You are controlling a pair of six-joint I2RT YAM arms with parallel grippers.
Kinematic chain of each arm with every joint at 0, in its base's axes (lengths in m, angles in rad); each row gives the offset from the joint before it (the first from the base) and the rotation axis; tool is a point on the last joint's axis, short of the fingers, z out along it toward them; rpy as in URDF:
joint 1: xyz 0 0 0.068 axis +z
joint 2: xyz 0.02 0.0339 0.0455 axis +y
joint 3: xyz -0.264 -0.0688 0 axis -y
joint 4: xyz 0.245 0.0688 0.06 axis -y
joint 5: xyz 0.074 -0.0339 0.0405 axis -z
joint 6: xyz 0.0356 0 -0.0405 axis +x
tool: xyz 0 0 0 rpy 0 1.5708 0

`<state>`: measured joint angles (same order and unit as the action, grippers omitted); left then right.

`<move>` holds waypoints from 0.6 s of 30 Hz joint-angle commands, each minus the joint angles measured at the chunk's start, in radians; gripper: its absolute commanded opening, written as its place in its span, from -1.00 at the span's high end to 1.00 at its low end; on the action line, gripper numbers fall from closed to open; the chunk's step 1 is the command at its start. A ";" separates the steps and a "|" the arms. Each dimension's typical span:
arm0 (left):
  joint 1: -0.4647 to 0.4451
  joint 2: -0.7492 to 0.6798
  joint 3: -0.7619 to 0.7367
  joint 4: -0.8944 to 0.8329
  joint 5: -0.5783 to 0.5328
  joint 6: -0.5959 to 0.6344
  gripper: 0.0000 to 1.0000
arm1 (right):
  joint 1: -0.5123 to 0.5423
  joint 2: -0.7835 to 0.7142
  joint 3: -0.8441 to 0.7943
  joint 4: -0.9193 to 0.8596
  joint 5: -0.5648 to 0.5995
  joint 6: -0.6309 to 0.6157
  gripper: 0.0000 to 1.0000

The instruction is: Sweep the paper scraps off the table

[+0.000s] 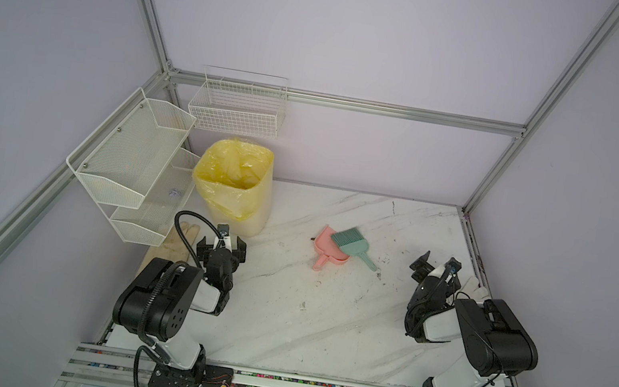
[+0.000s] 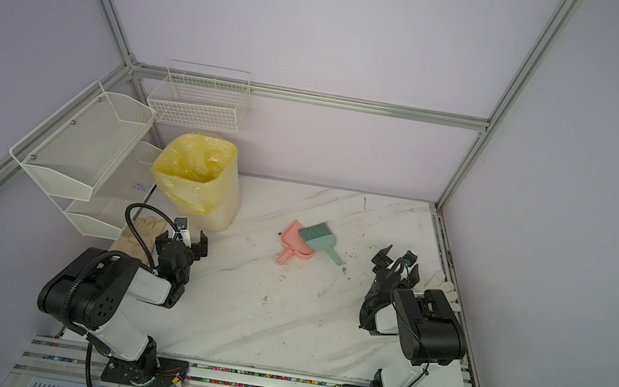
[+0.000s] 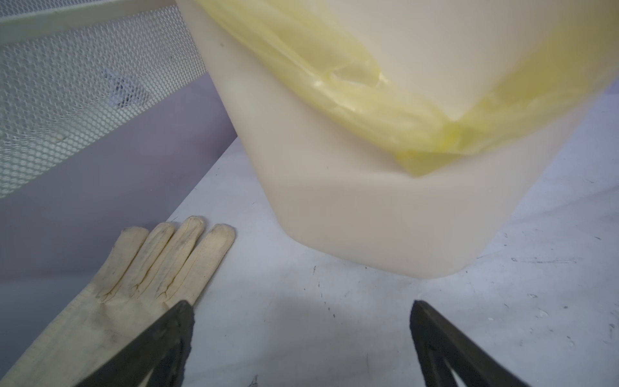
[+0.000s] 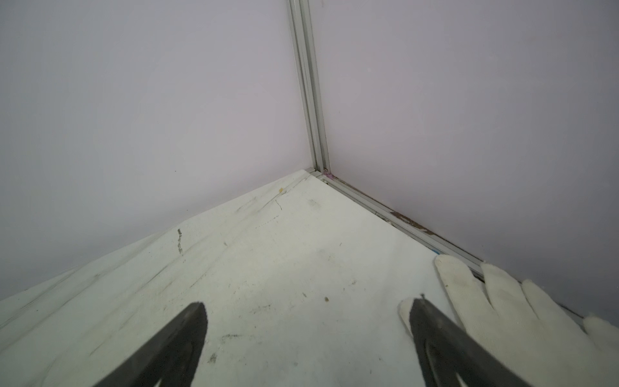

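The left pincer [image 1: 221, 248] hangs released and empty near the cream bin [image 1: 233, 186] with its yellow liner. The right pincer [image 1: 437, 274] is likewise spread wide and holds nothing, near the table's right edge. No paper scraps show on the marble table [image 1: 299, 327] in any view. Only one lilac scrap [image 1: 173, 192] can be made out, off the table on a lower tier of the white mesh rack [image 1: 128, 157]. The coloured specks in the front rail are too small to identify.

The sweeping itself looks finished, or at least nothing is left on the table to gather. The teal brush [image 1: 352, 243] lies across the pink dustpan [image 1: 322, 247] mid-table, well apart from both arms. Any further pass would call for taking each tool by its handle.

A beige glove [image 3: 160, 268] lies just beside the left pincer and a white glove [image 4: 502, 311] just beside the right. Either could snag a low reach. The bin crowds the left arm's path forward.
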<state>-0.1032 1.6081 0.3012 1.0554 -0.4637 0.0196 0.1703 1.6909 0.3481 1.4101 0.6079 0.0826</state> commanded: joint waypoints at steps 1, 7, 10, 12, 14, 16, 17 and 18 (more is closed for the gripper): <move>0.007 -0.013 0.033 0.025 0.014 -0.006 -0.99 | 0.009 0.022 0.046 0.006 -0.102 -0.094 -0.95; 0.014 -0.014 0.035 0.018 0.021 -0.009 -0.99 | 0.026 0.122 0.079 0.067 -0.156 -0.158 -0.94; 0.014 -0.016 0.036 0.015 0.021 -0.010 -0.99 | 0.009 0.103 0.091 -0.005 -0.167 -0.114 -0.95; 0.014 -0.015 0.038 0.012 0.023 -0.009 -0.99 | 0.008 0.111 0.087 0.029 -0.165 -0.137 -0.94; 0.016 -0.016 0.037 0.011 0.025 -0.012 -0.99 | 0.009 0.107 0.087 0.023 -0.165 -0.131 -0.94; 0.016 -0.016 0.037 0.011 0.025 -0.012 -0.99 | 0.007 0.106 0.088 0.024 -0.165 -0.131 -0.94; 0.016 -0.016 0.039 0.010 0.025 -0.011 -0.99 | 0.008 0.107 0.088 0.023 -0.165 -0.132 -0.95; 0.016 -0.016 0.038 0.011 0.025 -0.012 -0.99 | 0.006 0.107 0.088 0.024 -0.165 -0.132 -0.94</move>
<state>-0.0963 1.6081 0.3016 1.0294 -0.4480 0.0189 0.1802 1.8118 0.4294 1.4166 0.4496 -0.0357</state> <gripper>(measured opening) 0.996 0.972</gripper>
